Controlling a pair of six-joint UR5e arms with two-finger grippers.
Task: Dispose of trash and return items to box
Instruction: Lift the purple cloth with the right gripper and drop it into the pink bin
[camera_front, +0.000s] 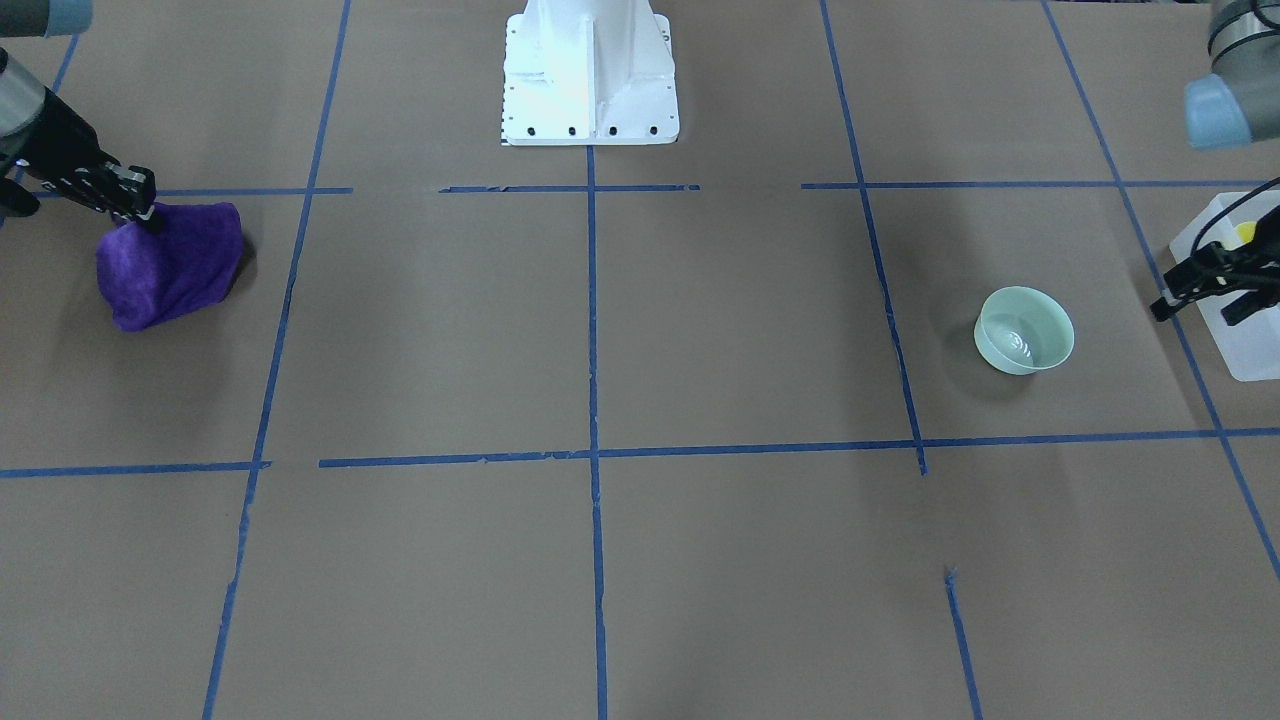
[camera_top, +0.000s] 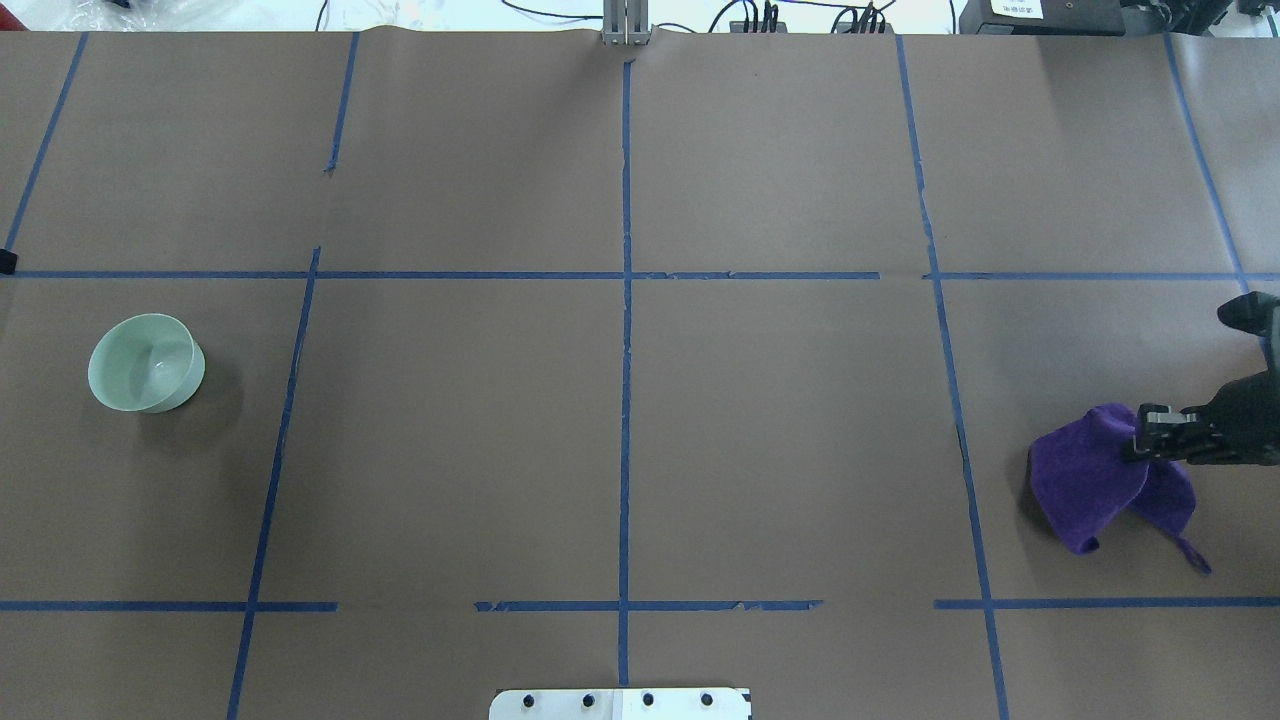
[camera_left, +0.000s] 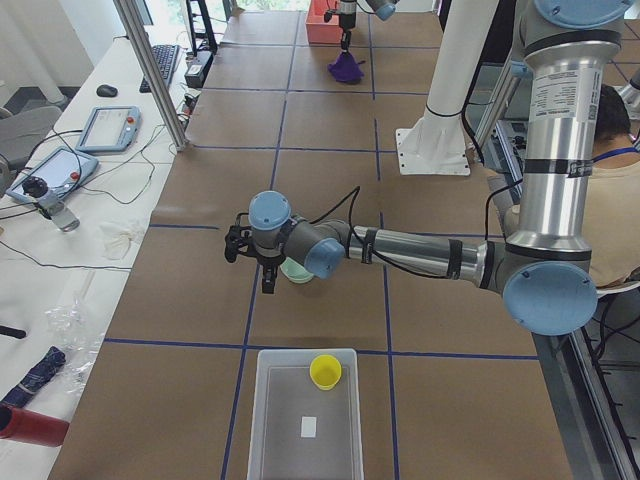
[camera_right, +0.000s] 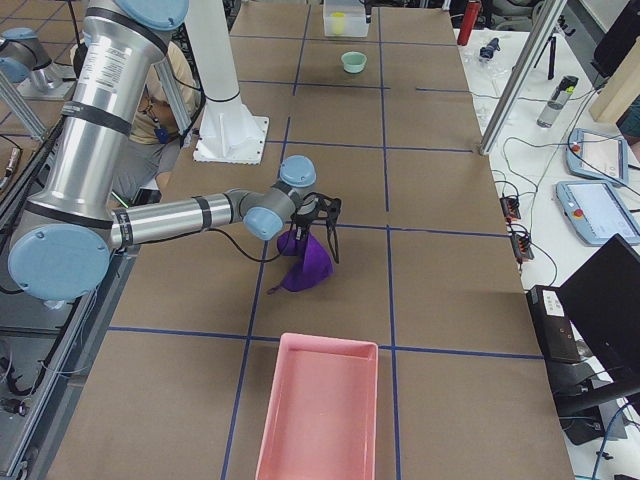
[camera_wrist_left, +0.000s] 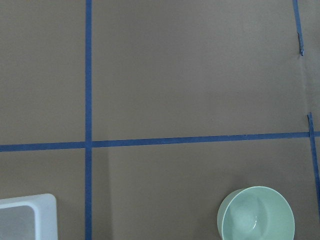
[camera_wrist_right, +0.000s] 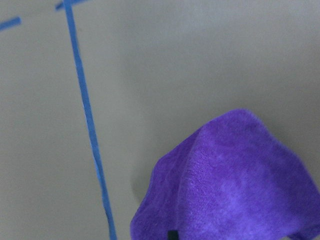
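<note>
The pale mint-green bowl (camera_front: 1024, 330) stands upright on the brown table, and shows in the overhead view (camera_top: 146, 362) and the left wrist view (camera_wrist_left: 256, 216). The yellow cup (camera_left: 324, 371) stands inside the translucent white box (camera_left: 300, 425), whose corner shows in the left wrist view (camera_wrist_left: 27, 217). My left gripper (camera_front: 1192, 313) is open and empty, hovering between box and bowl. My right gripper (camera_top: 1135, 440) is shut on the purple cloth (camera_top: 1090, 480), which hangs bunched from it over the table.
A pink tray (camera_right: 320, 410) lies at the table end near the right arm. The white robot pedestal (camera_front: 590, 75) stands at the table's middle edge. Blue tape lines cross the paper. Operator desks with tablets and cables flank the table.
</note>
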